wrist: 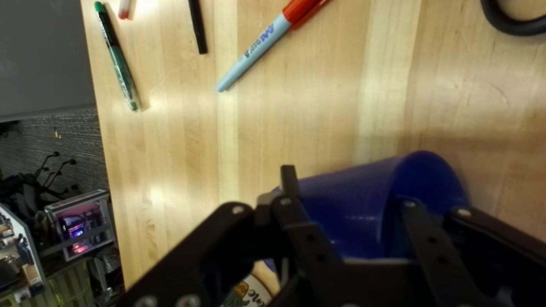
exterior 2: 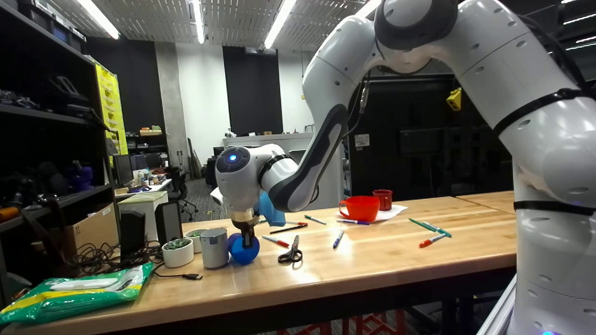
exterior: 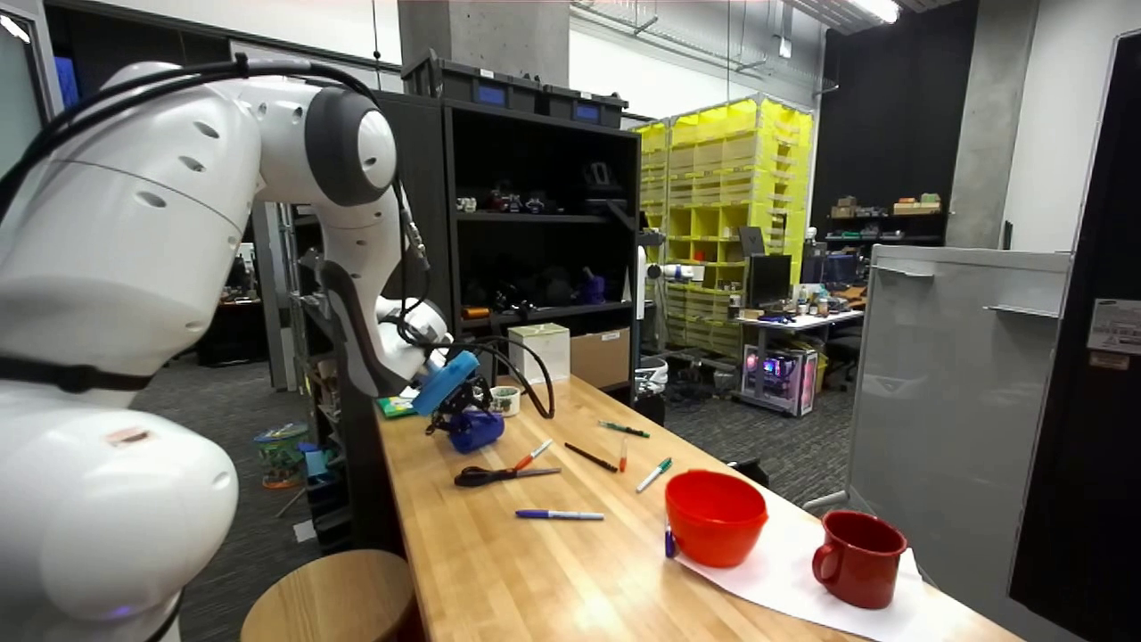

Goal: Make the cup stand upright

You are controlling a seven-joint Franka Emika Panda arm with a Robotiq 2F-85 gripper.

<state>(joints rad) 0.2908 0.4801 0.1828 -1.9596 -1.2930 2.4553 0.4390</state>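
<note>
The plain blue cup (exterior 2: 244, 256) lies on its side on the table, its open mouth facing the camera in an exterior view. It also shows in an exterior view (exterior: 479, 432) under the gripper. In the wrist view the cup (wrist: 354, 209) has its mouth toward the right. My gripper (wrist: 349, 192) is low over it with fingers apart: one by the cup's base end, one at its mouth. Whether that finger is inside the mouth or only in front of it I cannot tell. The gripper also shows in both exterior views (exterior: 459, 410) (exterior 2: 248, 239); fingertip contact is hidden.
A grey tumbler (exterior 2: 215, 249) stands close beside the cup, with white plant pots (exterior 2: 178, 253) behind. Scissors (exterior: 490, 476) and several markers, one orange-capped (wrist: 260, 47), lie near. A red bowl (exterior: 718, 522) and dark red mug (exterior: 863, 562) stand farther along the table.
</note>
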